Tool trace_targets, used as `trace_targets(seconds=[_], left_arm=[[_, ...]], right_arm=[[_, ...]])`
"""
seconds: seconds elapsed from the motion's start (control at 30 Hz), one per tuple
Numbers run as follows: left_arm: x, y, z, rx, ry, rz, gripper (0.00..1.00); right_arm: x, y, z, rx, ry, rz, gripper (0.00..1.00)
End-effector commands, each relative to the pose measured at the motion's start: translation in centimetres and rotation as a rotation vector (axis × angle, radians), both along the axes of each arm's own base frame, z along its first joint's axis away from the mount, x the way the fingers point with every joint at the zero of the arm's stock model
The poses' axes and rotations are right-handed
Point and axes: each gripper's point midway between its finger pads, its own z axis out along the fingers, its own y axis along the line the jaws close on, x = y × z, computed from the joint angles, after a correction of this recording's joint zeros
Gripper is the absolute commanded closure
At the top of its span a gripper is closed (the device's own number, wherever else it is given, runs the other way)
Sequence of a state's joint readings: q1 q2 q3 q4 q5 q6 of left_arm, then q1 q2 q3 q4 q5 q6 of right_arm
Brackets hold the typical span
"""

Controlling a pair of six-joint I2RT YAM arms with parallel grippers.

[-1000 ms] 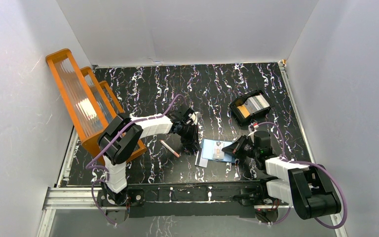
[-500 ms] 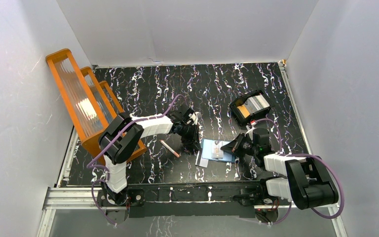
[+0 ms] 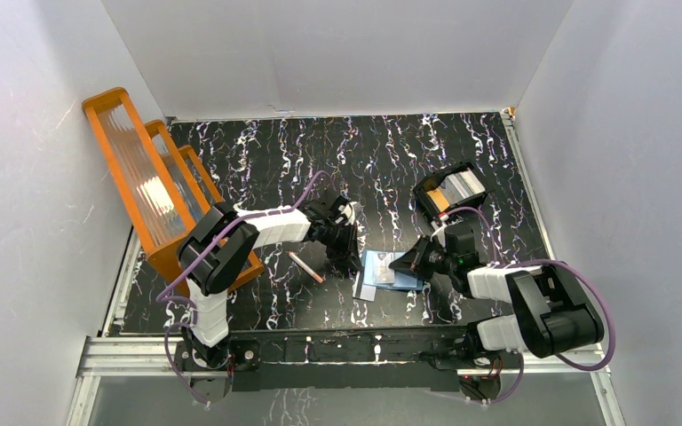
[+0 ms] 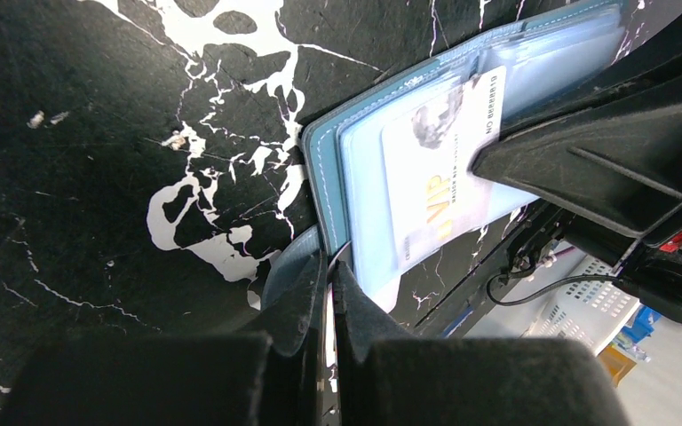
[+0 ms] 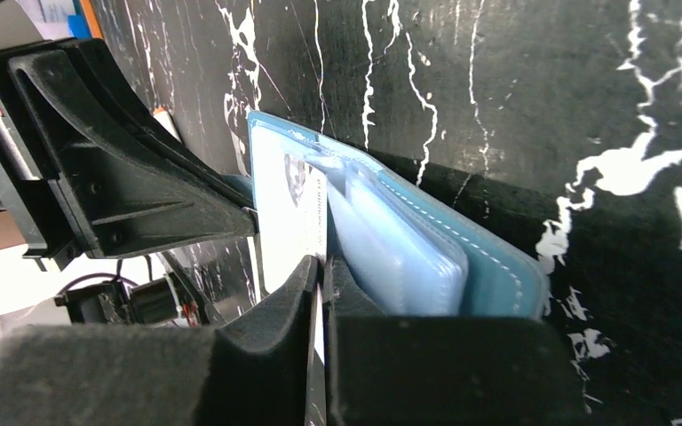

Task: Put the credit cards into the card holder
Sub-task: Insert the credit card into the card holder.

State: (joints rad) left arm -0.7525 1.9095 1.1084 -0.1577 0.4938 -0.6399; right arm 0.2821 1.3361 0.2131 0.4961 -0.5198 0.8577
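The teal card holder [image 3: 392, 270] lies open on the table between both arms, its light blue clear pockets [image 4: 364, 204] facing up. A white credit card [image 4: 435, 177] printed VIP lies partly inside one of the pockets. My right gripper [image 5: 322, 264] is shut on that card's near edge [image 5: 286, 222], its fingers against the holder [image 5: 488, 266]. My left gripper [image 4: 329, 264] is shut on the holder's left edge, by the teal cover [image 4: 321, 169]. More credit cards, orange and silver, sit in the black tray [image 3: 450, 191].
A big orange ribbed rack [image 3: 153, 191] stands at the left by the left arm. A thin pink stick [image 3: 305, 266] lies just left of the left gripper [image 3: 352, 261]. White walls close in the table on three sides.
My right gripper has moved left, carrying the white card further into one of the holder's pockets. The left arm and the holder have stayed still.
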Motion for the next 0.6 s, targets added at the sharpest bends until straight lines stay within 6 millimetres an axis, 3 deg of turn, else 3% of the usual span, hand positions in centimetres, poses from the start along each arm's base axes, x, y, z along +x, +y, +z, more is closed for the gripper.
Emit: trace_targets(seconds=[0.0,0.1,0.13,0.27,0.37,0.57], left_arm=[[-0.9,1.1,-1.1,0.050,0.026,0.012,1.00],[-1.1,1.2,-0.9,0.050,0.025,0.021,1.00],[-1.1,1.3,-0.8,0.051,0.023,0.020,1.00],[-1.1,1.5,-0.7,0.056,0.019,0.022,1.00],[-1.0,1.4,-0.6,0.054,0.018,0.027,1.00],[-1.0,1.1,-0.5,0.046,0.023,0.025,1.00]], right_arm=[[0.3,0.3,-0.5,-0.057,0.001,0.017,0.84],[0.3,-0.2,-0.8,-0.154,0.023,0.044,0.75],[1.2,-0.5,-0.1,-0.202,0.006,0.044,0.72],[1.5,-2.5,0.7,-0.350,-0.003,0.047,0.63],[1.4,-2.6,1.5,-0.355,-0.005,0.047,0.58],[1.2,-1.9,1.6,-0.325,0.008,0.060,0.57]])
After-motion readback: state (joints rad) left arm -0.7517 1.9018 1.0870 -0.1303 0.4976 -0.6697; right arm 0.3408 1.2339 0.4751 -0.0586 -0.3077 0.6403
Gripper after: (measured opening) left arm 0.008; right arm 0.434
